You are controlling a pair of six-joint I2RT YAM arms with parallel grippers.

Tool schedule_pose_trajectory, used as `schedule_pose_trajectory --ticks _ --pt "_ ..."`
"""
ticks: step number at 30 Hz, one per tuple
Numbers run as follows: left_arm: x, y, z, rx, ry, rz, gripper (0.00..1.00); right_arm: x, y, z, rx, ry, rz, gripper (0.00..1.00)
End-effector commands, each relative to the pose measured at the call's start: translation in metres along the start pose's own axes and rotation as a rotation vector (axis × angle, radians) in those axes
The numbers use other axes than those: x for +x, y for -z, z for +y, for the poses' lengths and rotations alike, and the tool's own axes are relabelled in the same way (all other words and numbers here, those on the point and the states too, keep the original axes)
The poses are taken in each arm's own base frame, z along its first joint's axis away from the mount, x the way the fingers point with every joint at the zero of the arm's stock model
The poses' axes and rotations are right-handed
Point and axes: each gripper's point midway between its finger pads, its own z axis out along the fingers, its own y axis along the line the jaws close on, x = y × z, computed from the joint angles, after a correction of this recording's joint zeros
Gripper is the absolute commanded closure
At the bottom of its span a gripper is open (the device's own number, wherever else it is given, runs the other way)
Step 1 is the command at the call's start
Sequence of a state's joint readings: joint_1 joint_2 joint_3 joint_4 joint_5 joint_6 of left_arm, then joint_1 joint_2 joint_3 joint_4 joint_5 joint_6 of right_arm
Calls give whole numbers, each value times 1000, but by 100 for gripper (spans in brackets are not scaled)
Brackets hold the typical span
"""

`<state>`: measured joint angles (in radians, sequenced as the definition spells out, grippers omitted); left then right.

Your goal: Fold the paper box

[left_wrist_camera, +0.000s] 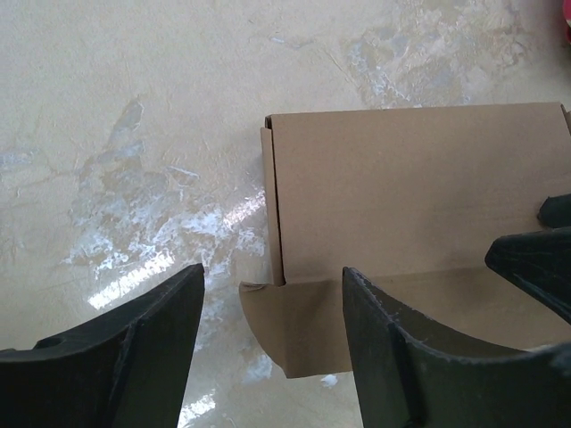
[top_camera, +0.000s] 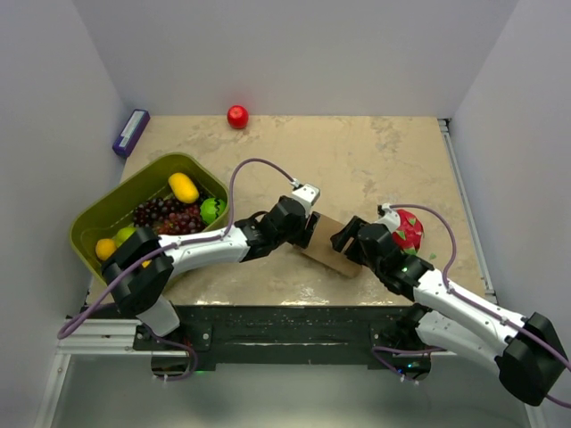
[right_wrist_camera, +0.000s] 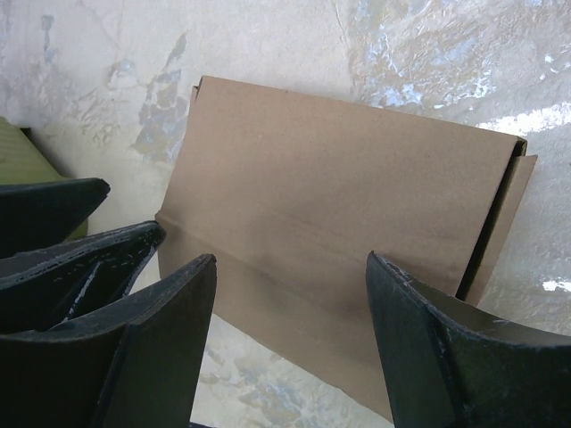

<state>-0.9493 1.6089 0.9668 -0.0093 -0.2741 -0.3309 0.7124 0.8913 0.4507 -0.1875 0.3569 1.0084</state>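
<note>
The paper box [top_camera: 328,251] lies flat on the counter [top_camera: 375,160], near the front edge, between my two arms. My left claw [left_wrist_camera: 272,272] stands apart over one corner flap. My right claw [right_wrist_camera: 290,259] stands apart over the broad face.

Pale grey walls [top_camera: 312,53] on three sides, beige marbled tabletop [top_camera: 357,152]; glossy glare patches

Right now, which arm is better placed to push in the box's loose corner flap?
Left, likely: the open left gripper straddles the loose flap of the paper box; the right gripper brackets its long edge.
</note>
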Motion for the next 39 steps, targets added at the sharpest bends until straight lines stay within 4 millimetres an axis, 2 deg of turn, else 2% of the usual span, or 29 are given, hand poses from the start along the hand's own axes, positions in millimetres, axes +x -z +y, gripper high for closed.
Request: schedule_pose_trajectory --ticks 1,5,9,13,16,19,23,25,28,30,33,37,39 --pt "-34 2 2 -17 2 -94 33 -11 4 11 -27 -21 -32 28" --pt "-15 -13 4 -28 -17 -43 34 -5 3 5 -24 -29 -24 28" --pt "17 -28 10 -54 -36 35 35 3 -1 -6 12 -14 -2 28" --pt "47 -31 14 -59 -31 91 36 12 -4 -18 45 -16 18 28" --pt "51 -28 16 -60 -18 91 36 13 -2 -19 43 -18 21 27" --pt "37 -24 13 -50 -10 63 36 2 4 -7 17 -3 9 22" --pt "9 -12 10 -46 -3 12 33 -29 22 5 56 70 -36 11" --pt "-7 -4 8 -37 8 -20 29 -43 26 -1 102 98 -56 9" --pt "-26 7 6 -16 29 -67 23 -52 28 -12 127 98 -37 7" --pt "-36 15 6 0 48 -93 18 -49 24 -26 150 74 -24 7" --pt "-41 22 7 27 76 -103 16 -36 16 -39 155 35 13 8" --pt "-33 28 12 43 103 -74 15 -17 5 -44 133 -22 71 8" --pt "-36 33 14 51 116 -86 15 -9 1 -49 141 -46 85 9"
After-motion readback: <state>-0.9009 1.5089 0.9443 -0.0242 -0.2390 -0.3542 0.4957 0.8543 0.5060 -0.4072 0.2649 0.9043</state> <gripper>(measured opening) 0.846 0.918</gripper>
